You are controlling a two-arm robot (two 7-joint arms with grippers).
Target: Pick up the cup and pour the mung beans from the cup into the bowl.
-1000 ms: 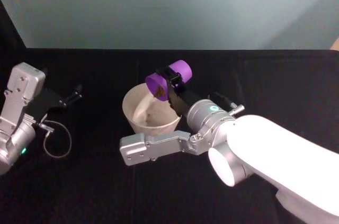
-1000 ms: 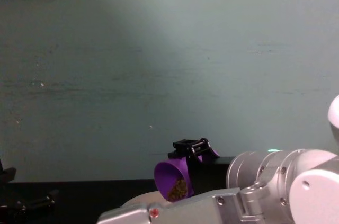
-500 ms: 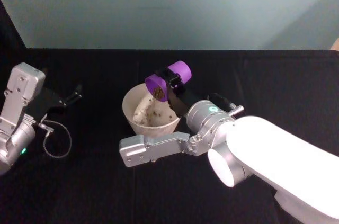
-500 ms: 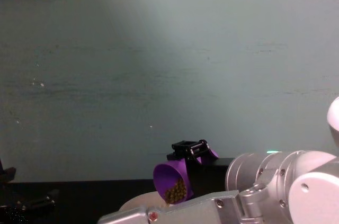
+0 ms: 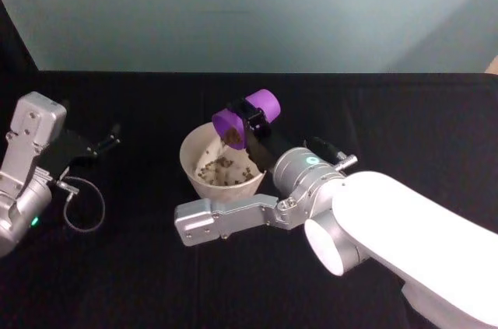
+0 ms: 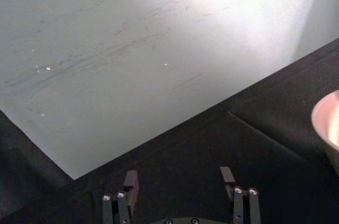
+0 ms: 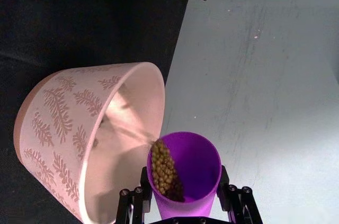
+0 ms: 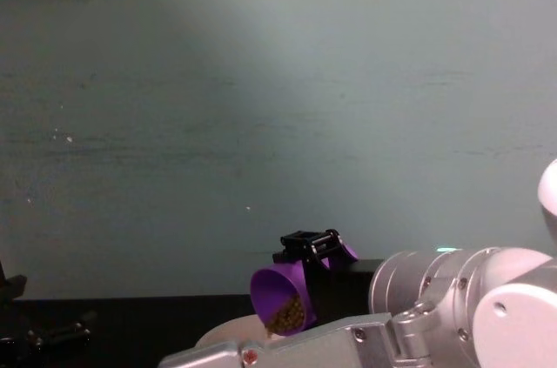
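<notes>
The purple cup (image 5: 249, 117) is tipped on its side over the far rim of the pale bowl (image 5: 187, 159), mouth down-left. My right gripper (image 5: 252, 120) is shut on the cup. Mung beans (image 5: 233, 136) sit at the cup's lip, and a layer of them (image 5: 224, 170) lies in the bowl. In the right wrist view the cup (image 7: 193, 168) is held between the fingers (image 7: 143, 181), beans (image 7: 163, 168) heaped at its lower lip beside the leaf-patterned bowl (image 7: 58, 123). From the chest, the cup (image 8: 277, 291) hangs above the bowl's rim (image 8: 228, 334). My left gripper (image 5: 105, 142) is parked far left, open.
The table is covered in black cloth, with a pale green wall behind it. A thin cable loop (image 5: 82, 206) lies by the left arm. The right arm's grey link (image 5: 226, 218) reaches across in front of the bowl. The left wrist view catches the bowl's edge (image 6: 324, 123).
The cup has tipped a little further down towards the bowl. Beans have run out of it, and the bowl's floor holds many more than a second ago. The left arm has stayed still.
</notes>
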